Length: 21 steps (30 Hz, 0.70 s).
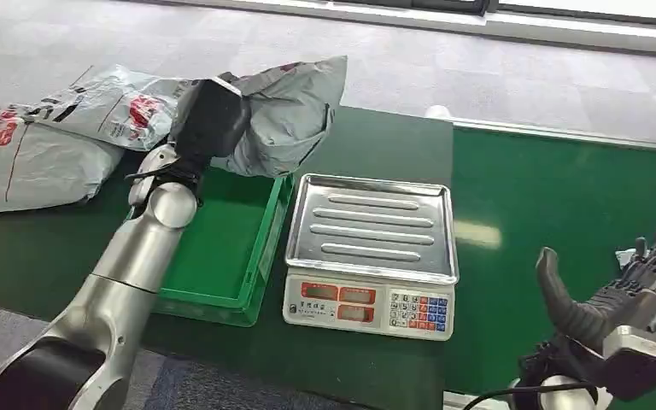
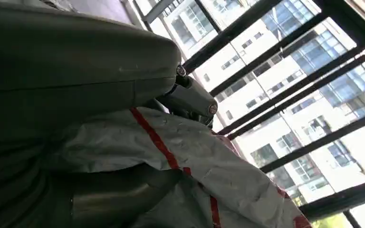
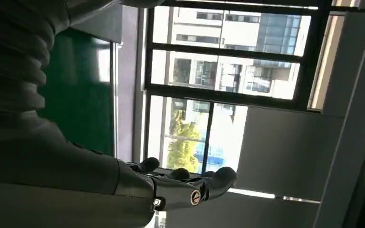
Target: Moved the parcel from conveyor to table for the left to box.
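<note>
Parcel (image 1: 295, 111): grey crumpled poly bag, held by left hand (image 1: 207, 120) above the far edge of the green crate (image 1: 222, 248) on the tabletop (image 1: 555, 196). Left wrist view: red stripe on the bag, fingers (image 2: 192, 99) wrapped over it. Right hand (image 1: 615, 295): raised low at right, fingers spread, holding nothing.

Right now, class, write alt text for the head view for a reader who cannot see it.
The left hand holds a grey parcel above a green box. A scale stands beside the box; the right hand is open, and more parcels lie behind.
</note>
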### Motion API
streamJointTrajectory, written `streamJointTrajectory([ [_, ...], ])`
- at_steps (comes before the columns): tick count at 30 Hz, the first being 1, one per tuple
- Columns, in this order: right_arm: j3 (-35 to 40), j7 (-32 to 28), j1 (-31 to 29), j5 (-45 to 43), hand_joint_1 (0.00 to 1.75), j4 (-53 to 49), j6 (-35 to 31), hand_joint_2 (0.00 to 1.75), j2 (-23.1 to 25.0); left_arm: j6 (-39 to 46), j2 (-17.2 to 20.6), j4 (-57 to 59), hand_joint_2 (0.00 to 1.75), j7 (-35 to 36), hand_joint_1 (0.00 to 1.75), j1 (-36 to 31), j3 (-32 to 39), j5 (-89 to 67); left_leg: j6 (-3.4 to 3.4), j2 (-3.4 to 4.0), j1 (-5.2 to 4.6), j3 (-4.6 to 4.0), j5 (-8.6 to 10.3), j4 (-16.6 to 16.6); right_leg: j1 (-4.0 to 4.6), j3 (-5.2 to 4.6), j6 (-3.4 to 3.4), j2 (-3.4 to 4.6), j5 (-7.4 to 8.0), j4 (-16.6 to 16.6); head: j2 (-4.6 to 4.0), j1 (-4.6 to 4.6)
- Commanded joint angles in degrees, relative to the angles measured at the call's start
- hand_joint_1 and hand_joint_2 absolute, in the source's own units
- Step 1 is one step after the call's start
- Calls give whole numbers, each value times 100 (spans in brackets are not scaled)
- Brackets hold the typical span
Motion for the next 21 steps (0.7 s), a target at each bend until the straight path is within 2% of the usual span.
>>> streamJointTrajectory([
  [1,-198,-62,139,-110,0,337,-31,175,-198,-251,596,-695,175,-155,175,254,1543,1002,-7,31,5,23,-7,-13,6,15,-7,25,3,-15,0,0],
  [3,-196,-63,127,-118,0,370,-33,175,-203,-313,680,-717,175,-233,175,346,1607,1089,-10,45,7,32,-8,-22,8,21,-10,37,7,-24,0,0],
  [6,-155,-64,47,-113,0,484,-12,175,-221,-686,653,-891,175,-333,175,592,1767,1678,-5,18,7,9,-5,-7,7,5,-6,13,2,-10,0,-2],
  [8,-136,-60,4,-91,0,514,-9,175,-217,-689,684,-964,175,-350,175,694,1730,1672,-10,27,10,31,-1,-26,11,25,-12,18,7,-31,0,-2],
  [10,-121,-52,-12,-85,0,525,10,175,-220,-685,681,-981,175,-349,171,716,1721,1664,-7,21,8,18,-4,-14,9,15,-8,11,4,-18,0,-2],
  [12,-111,-25,-56,-56,0,553,55,175,-217,-654,697,-1048,175,-306,145,780,1693,1611,-5,15,7,7,-4,-6,7,6,-7,8,2,-11,0,-2],
  [13,-105,-18,-88,-47,0,579,70,175,-219,-651,699,-1081,175,-304,120,817,1695,1611,-11,24,13,27,-2,-24,14,25,-12,12,7,-31,0,-2],
  [14,-97,-13,-122,-41,0,595,86,175,-218,-641,702,-1105,175,-296,106,847,1694,1599,-6,20,7,13,-4,-10,7,9,-8,11,3,-15,0,0],
  [15,-86,-11,-176,-26,0,640,111,175,-229,-634,704,-1140,175,-280,106,887,1691,1584,-8,22,10,20,-3,-18,11,19,-10,11,6,-25,0,-2],
  [16,-83,-11,-190,-25,0,638,111,175,-228,-635,701,-1139,175,-280,89,896,1690,1584,-3,11,2,3,-3,-4,2,0,-5,5,0,-5,0,-2],
  [17,-79,-2,-257,-12,0,705,123,175,-229,-642,697,-1177,175,-264,17,935,1669,1548,-6,16,8,11,-5,-8,9,10,-7,8,2,-14,0,-2],
  [18,-74,-1,-274,-10,0,713,123,175,-225,-642,688,-1179,175,-262,0,947,1662,1544,-8,18,11,18,-3,-15,12,18,-9,8,4,-23,0,-2],
  [21,-51,3,-301,31,0,737,112,175,-174,-683,621,-1183,175,-183,0,1016,1569,1393,-5,11,7,7,-4,-6,8,7,-7,4,1,-10,0,-2],
])
